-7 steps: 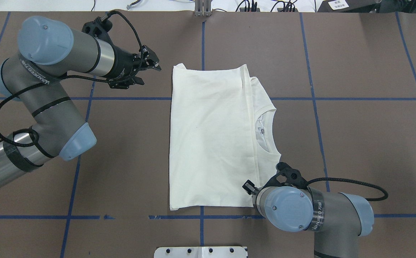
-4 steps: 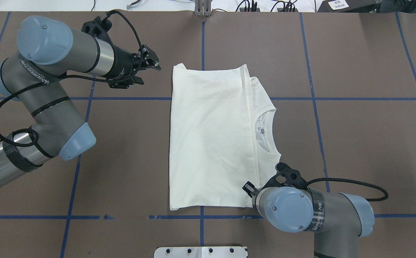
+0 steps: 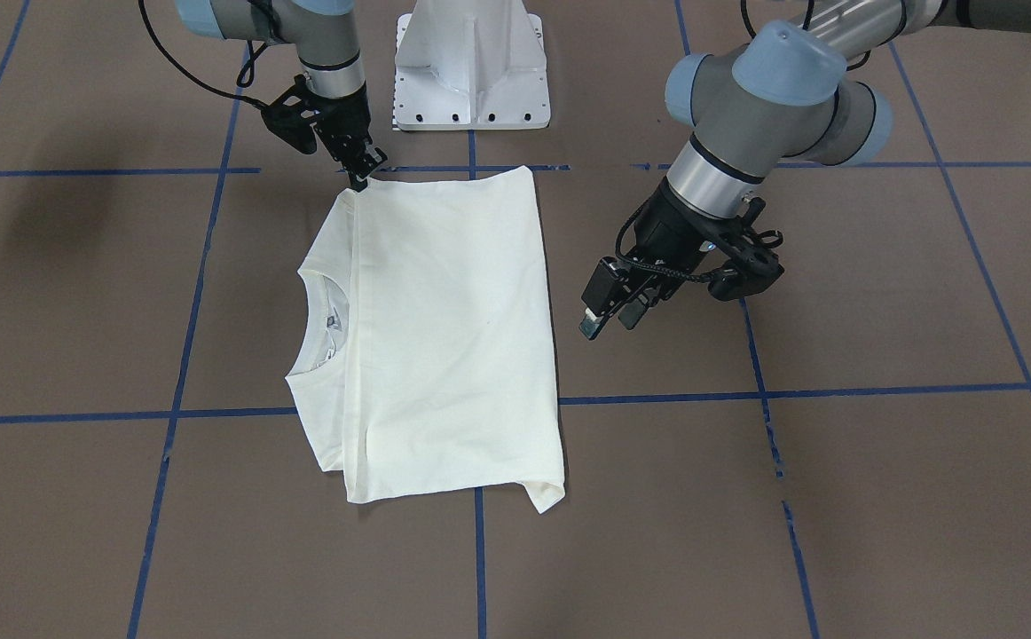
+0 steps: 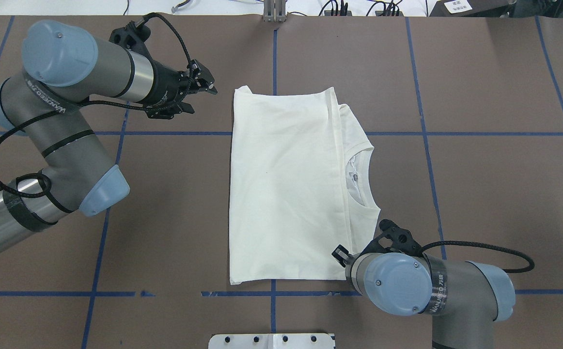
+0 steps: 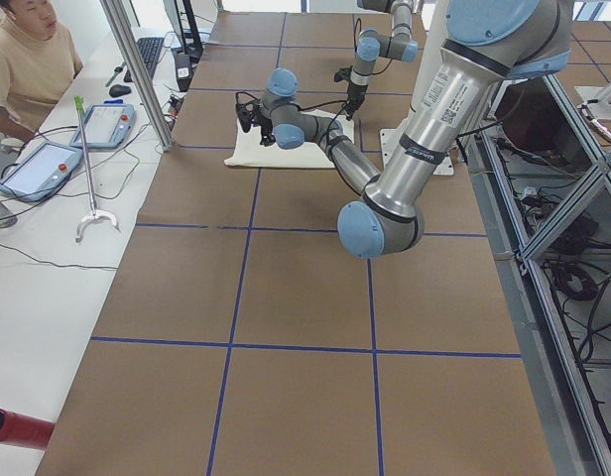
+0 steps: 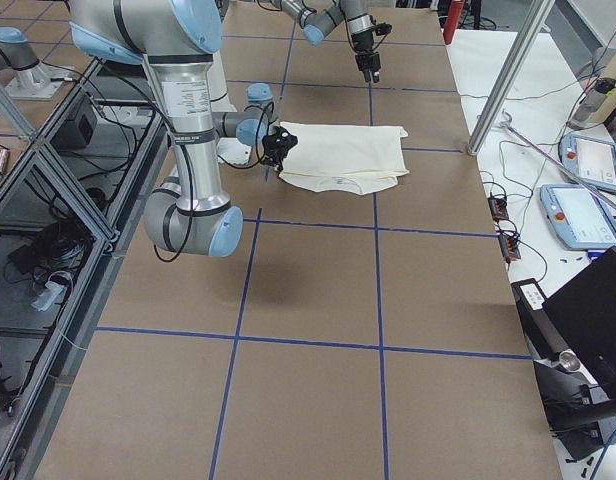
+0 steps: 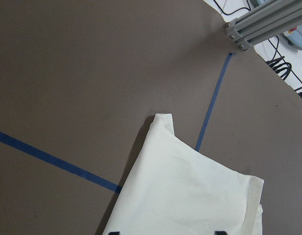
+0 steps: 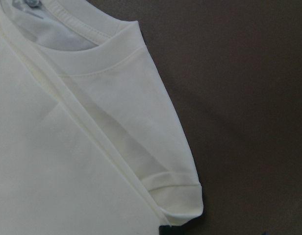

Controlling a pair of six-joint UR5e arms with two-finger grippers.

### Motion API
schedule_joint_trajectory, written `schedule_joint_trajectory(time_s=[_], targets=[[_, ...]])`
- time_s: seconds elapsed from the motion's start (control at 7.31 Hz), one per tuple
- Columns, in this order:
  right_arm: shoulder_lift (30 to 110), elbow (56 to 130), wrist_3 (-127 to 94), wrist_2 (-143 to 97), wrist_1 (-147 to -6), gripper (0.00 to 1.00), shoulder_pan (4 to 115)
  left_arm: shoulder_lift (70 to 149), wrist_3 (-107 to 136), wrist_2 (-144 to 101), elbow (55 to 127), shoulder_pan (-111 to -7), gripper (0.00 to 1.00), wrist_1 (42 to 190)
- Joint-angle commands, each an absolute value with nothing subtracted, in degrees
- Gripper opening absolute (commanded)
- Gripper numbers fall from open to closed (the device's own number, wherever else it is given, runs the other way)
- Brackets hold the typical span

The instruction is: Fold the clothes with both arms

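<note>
The cream-white T-shirt [image 4: 286, 194] lies folded flat at the table's middle, with its collar [image 4: 359, 179] towards the robot's right and no print showing. My left gripper [image 4: 209, 85] is open and empty, hovering just off the shirt's far left corner. In the front view it [image 3: 609, 318] is beside the shirt [image 3: 444, 337]. My right gripper [image 3: 360, 176] looks shut on the shirt's near right corner. The right wrist view shows that corner [image 8: 185, 205] against a dark fingertip. In the overhead view the right wrist hides this gripper.
The white pedestal base [image 3: 471, 62] stands at the table's near edge behind the shirt. Blue tape lines [image 4: 422, 133] cross the brown tabletop. An operator [image 5: 28, 50] sits at the far side with tablets [image 5: 38, 169] and cables.
The right arm's wrist has risen slightly. The left gripper has stayed where it was. The shirt has not moved.
</note>
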State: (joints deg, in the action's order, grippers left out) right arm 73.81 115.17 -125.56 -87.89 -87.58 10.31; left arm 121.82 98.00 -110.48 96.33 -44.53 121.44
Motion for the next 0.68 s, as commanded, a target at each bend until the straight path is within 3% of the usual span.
schedule_joint_trajectory(time_s=[0.0,0.14,0.55], targets=[[74.27,114.96,-125.60,-85.79,-87.63,0.82,9.93,121.82,98.26,-110.48,96.24,-44.47,0.71,121.38],[74.09,114.61,-125.60,-85.78,-87.63,0.86,9.84,121.90,99.13,-110.48,96.15,-44.47,0.71,121.46],[73.74,113.56,-125.60,-85.69,-87.63,0.86,8.62,121.90,99.32,-110.48,96.15,-44.38,0.71,121.46]])
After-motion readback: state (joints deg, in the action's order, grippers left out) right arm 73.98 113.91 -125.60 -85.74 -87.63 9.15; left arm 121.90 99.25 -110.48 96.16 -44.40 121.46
